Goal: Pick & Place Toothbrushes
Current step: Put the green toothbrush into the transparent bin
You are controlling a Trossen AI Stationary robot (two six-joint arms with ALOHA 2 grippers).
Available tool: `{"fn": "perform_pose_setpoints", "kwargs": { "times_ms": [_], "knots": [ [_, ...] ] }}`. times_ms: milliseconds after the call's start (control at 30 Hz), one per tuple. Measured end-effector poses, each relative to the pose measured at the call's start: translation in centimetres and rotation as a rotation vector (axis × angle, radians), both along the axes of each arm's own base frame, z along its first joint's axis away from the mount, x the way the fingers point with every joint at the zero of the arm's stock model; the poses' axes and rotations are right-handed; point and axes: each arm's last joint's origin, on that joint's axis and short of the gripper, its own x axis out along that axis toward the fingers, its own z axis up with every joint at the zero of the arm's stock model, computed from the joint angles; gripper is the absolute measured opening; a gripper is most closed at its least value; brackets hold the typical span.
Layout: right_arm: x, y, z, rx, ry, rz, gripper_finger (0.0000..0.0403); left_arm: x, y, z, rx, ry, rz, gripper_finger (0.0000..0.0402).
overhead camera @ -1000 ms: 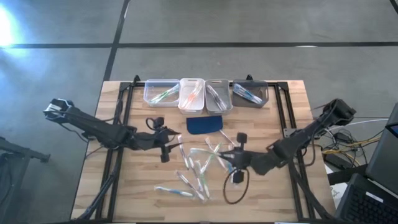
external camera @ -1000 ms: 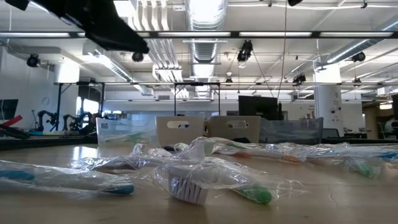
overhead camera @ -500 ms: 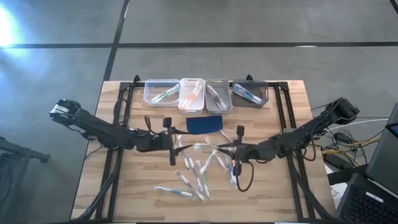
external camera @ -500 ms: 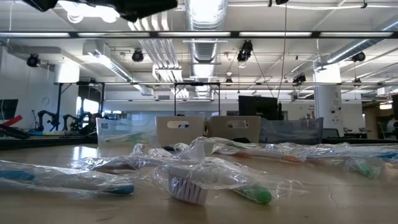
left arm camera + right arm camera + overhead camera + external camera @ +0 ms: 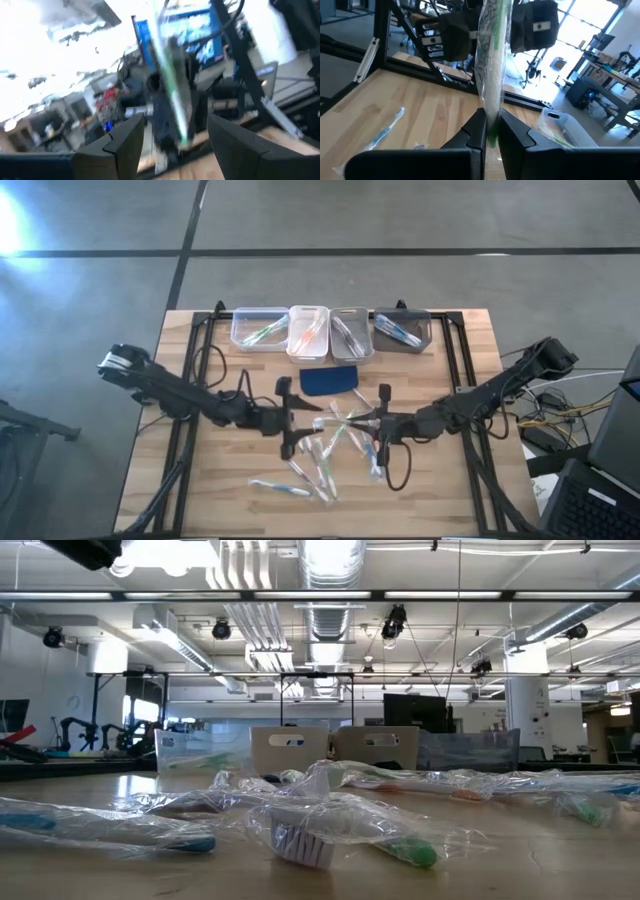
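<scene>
Meanwhile, the right gripper [image 5: 491, 131] clamps a green toothbrush [image 5: 492, 65], whose lower end is hidden between its fingers. Opposite, the left gripper [image 5: 175, 134] stands wide open, blurred, holding nothing.

The left gripper [image 5: 318, 423] now reaches farther toward three o'clock, jaws spread around the tip of the green toothbrush [image 5: 345, 421], which the right gripper [image 5: 368, 421], swung up toward twelve o'clock, pinches.

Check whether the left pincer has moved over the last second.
Yes. In the high view the left pincer has travelled rightward across the wooden table, ending below the dark blue rounded pad, near the pile of wrapped toothbrushes.
</scene>
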Motion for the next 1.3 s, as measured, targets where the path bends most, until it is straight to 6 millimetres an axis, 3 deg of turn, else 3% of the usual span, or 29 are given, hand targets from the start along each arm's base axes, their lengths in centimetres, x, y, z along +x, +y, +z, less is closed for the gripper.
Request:
{"fn": "perform_pose_setpoints", "kwargs": {
  "times_ms": [433, 767, 1300],
  "knots": [
    [0.0, 0.1, 0.0, 0.001, 0.001, 0.05, 0.0027, 4.1, -0.8, 1.3, 0.046, -0.026, 0.013, 0.0222],
    [0.0, 0.2, 0.1, -0.006, -0.002, 0.058, 0.0027, 4.5, -0.9, 2.3, 0.029, -0.045, -0.017, 0.0215],
    [0.0, 0.2, 0.1, -0.003, -0.004, 0.057, 0.0027, 4.5, -1.0, 2.2, 0.017, -0.039, -0.05, 0.0068]
  ]
}}
